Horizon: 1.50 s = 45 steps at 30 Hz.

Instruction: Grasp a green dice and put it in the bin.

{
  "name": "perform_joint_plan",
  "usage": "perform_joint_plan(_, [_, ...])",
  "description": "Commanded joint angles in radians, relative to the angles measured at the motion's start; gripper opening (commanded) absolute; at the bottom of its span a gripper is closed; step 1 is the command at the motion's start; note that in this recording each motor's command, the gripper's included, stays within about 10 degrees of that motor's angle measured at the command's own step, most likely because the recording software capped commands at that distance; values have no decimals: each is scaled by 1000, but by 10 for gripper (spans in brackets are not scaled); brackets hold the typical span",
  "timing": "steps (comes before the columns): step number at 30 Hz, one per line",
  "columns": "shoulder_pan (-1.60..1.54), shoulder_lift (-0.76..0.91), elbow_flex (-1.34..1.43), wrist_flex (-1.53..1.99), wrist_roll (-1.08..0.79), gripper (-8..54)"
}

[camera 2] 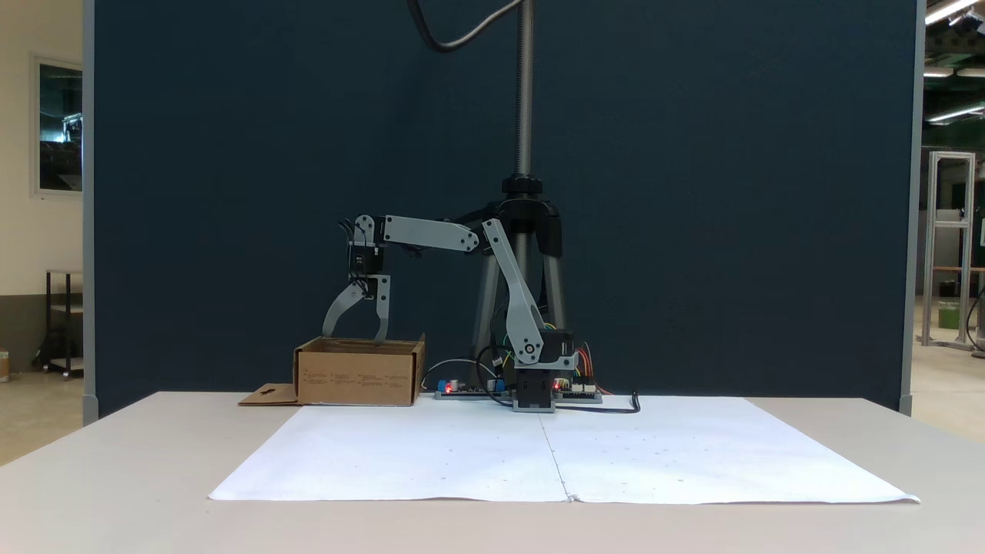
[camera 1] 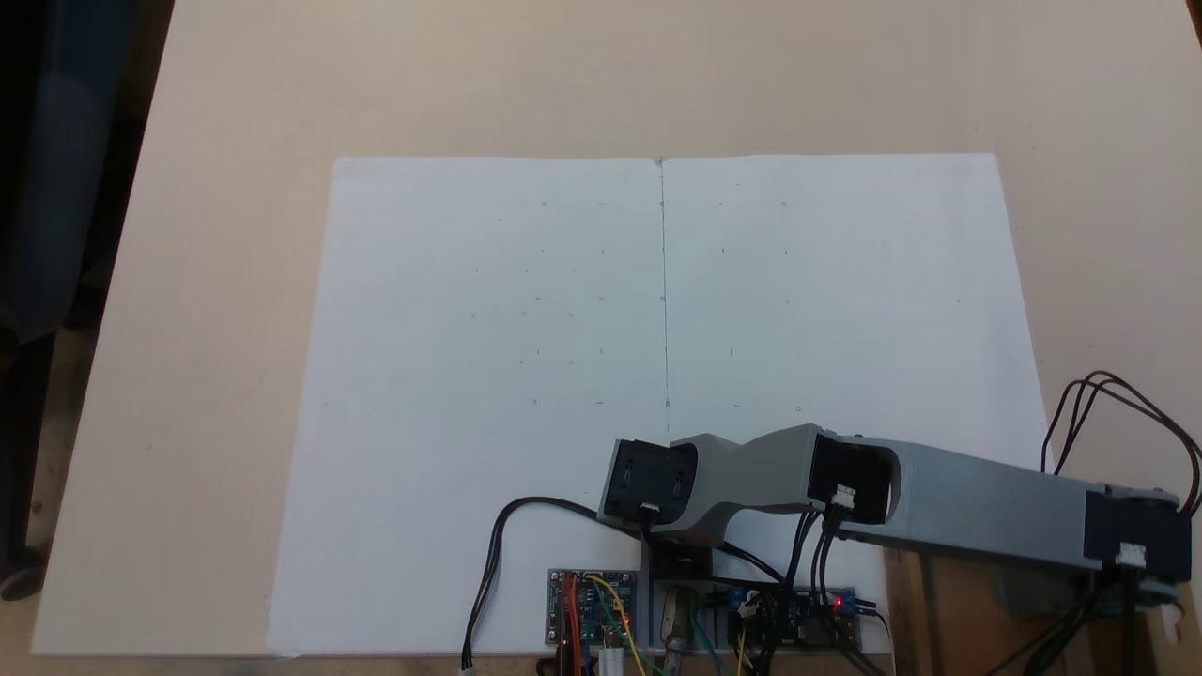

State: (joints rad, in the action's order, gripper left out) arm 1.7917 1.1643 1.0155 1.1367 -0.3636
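Observation:
The bin (camera 2: 358,377) is a low brown cardboard box at the back left of the table in a fixed view, with its flap (camera 2: 269,395) lying flat on the table to its left. My gripper (camera 2: 353,337) hangs pointing down just above the bin's open top. Its two grey fingers (camera 2: 380,312) are spread apart and it is open, with nothing seen between them. The green dice is out of view. The arm (camera 1: 977,507) reaches out past the right side of the paper.
A large white paper sheet (camera 1: 657,329) covers the middle of the tan table (camera 1: 216,282). Circuit boards with coloured wires (camera 1: 601,610) sit by the arm's base (camera 2: 535,385). A tripod (camera 2: 523,200) stands behind the base against a dark blue partition.

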Motion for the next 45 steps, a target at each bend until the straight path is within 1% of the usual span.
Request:
perform_joint_plan(1, [-8, 41, -11, -60, 17, 425])
perform_joint_plan(8, [-150, 235, -12, -244, 272, 405])
perform_joint_plan(14, [-388, 385, -8, -233, 374, 405])
perform_joint_plan(24, [-927, 598, 167, -252, 388, 410])
perform_joint_plan(26, [-1048, 626, 213, -278, 388, 425])
perform_joint_plan(27, [-1109, 644, 247, -316, 390, 434])
perform_joint_plan(35, [-1545, 709, 552, -626, 385, 433])
perform_joint_plan(40, [-1717, 828, 776, -813, 382, 432])
perform_joint_plan(45, [-1804, 968, 1002, -1001, 380, 432])
